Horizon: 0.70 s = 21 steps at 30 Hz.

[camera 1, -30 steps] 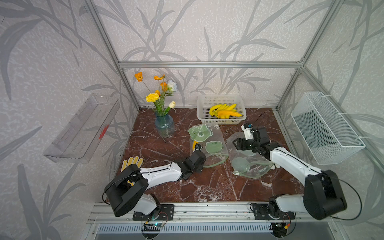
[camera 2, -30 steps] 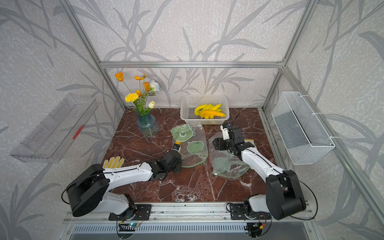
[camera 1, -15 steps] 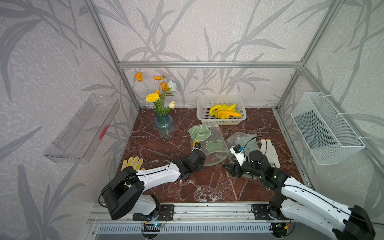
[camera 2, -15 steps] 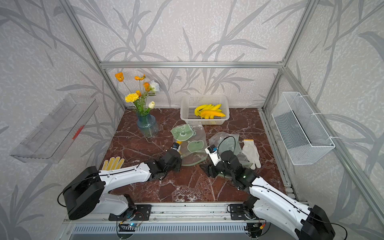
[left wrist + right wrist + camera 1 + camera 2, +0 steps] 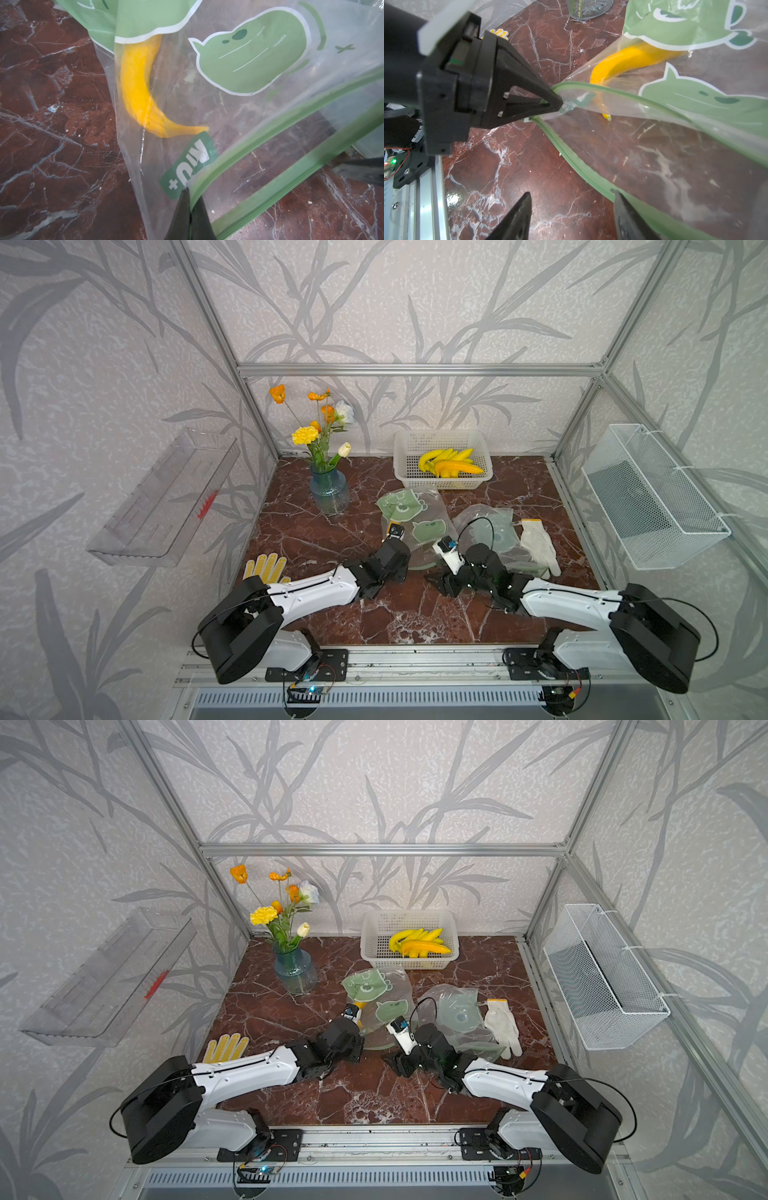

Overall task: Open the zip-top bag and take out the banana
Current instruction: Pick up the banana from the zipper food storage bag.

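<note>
**Bag mouth parted, banana inside**

At the left of the tabletop [image 5: 415, 622] lies a yellow glove [image 5: 266, 566]. The left gripper [image 5: 189, 194] is clamped tight on the corner of the upper zip lip of the zip-top bag [image 5: 249, 116]. It holds that lip off the lower one, so the mouth gapes. The banana [image 5: 137, 89] lies inside the bag, along the side edge nearest the left arm, its thin tip toward the mouth. The right gripper [image 5: 571, 192] stands partly open and holds nothing, with one finger just beside the lower zip lip. Farther right lie a second bag [image 5: 486, 526] and a white glove [image 5: 538, 545].
</note>
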Tool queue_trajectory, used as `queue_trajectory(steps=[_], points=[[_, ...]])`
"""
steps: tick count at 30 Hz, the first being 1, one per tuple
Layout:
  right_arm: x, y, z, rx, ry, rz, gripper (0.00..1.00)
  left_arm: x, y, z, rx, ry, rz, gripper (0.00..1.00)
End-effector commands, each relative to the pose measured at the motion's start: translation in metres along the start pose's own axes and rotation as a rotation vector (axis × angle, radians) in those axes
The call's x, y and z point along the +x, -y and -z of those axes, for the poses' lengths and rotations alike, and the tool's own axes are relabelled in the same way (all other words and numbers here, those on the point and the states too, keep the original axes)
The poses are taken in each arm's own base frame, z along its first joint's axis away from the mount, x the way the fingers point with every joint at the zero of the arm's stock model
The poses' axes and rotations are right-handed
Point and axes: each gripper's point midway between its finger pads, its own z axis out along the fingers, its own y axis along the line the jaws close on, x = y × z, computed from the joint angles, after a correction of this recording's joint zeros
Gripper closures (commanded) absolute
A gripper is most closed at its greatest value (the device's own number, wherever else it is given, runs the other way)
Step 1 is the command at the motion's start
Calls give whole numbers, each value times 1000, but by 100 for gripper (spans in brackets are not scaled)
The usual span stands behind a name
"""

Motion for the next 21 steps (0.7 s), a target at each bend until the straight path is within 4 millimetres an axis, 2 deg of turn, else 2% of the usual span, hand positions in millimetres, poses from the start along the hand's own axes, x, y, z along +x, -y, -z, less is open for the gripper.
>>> queue_trajectory(steps=[1, 7, 12, 18, 21], points=[[-26, -9, -11, -46, 71, 52, 39, -8, 4, 5, 29, 26, 11, 98], [-27, -4, -23, -33, 78, 44, 39, -2, 6, 2, 44, 12, 8, 98], [-25, -1, -39, -32, 42, 37, 39, -4, 5, 5, 48, 25, 6, 98], [-20, 14, -59, 17, 41, 28, 38, -7, 6, 11, 63, 43, 4, 98], [-26, 21, -65, 30, 46, 23, 38, -6, 7, 11, 74, 43, 3, 98]])
